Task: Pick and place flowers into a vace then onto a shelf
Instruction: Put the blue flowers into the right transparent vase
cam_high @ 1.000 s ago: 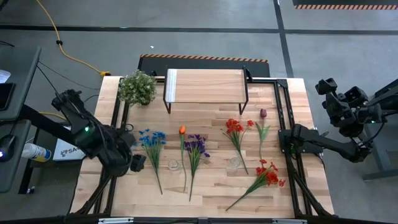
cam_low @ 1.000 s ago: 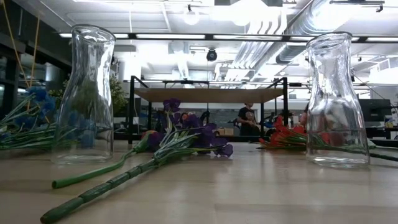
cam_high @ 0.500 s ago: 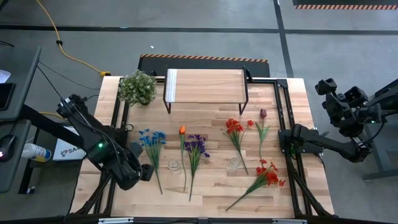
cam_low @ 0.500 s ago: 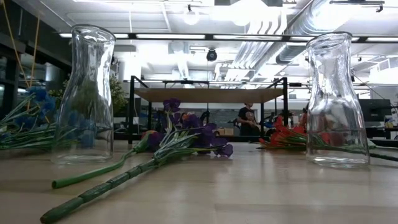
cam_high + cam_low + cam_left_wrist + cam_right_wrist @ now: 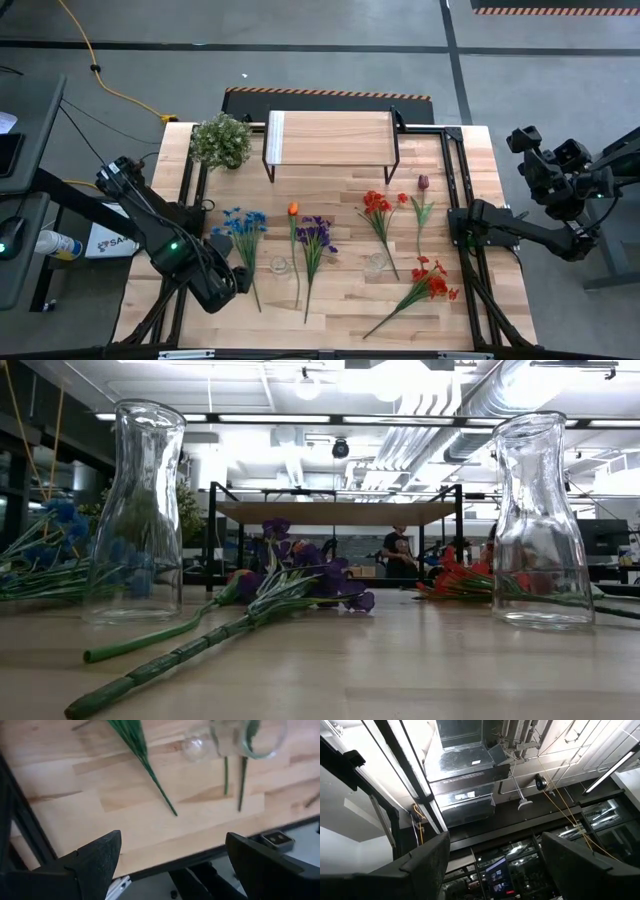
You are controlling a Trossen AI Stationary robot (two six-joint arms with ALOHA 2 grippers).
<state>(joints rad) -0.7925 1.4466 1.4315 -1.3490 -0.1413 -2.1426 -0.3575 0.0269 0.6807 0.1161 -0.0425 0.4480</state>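
Only the letters "SA" can be read, on a white box [image 5: 103, 241] beside the table.

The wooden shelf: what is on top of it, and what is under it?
Nothing lies on the shelf. In the low view only table shows beneath it; from above, its top covers that space.

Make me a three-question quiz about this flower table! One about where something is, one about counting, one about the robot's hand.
1. Where is the bushy potted plant?
A. beside the shelf's left end
B. on top of the shelf
C. inside a vase

2. How many glass vases stand on the table?
A. one
B. two
C. four

3. How are the left gripper's fingers?
A. shut on a flower
B. open, holding nothing
C. shut on a vase

Answers:
1 A: it sits on the table next to the shelf.
2 B: left vase, right vase.
3 B: the left gripper has spread fingers above the blue flowers' stem.
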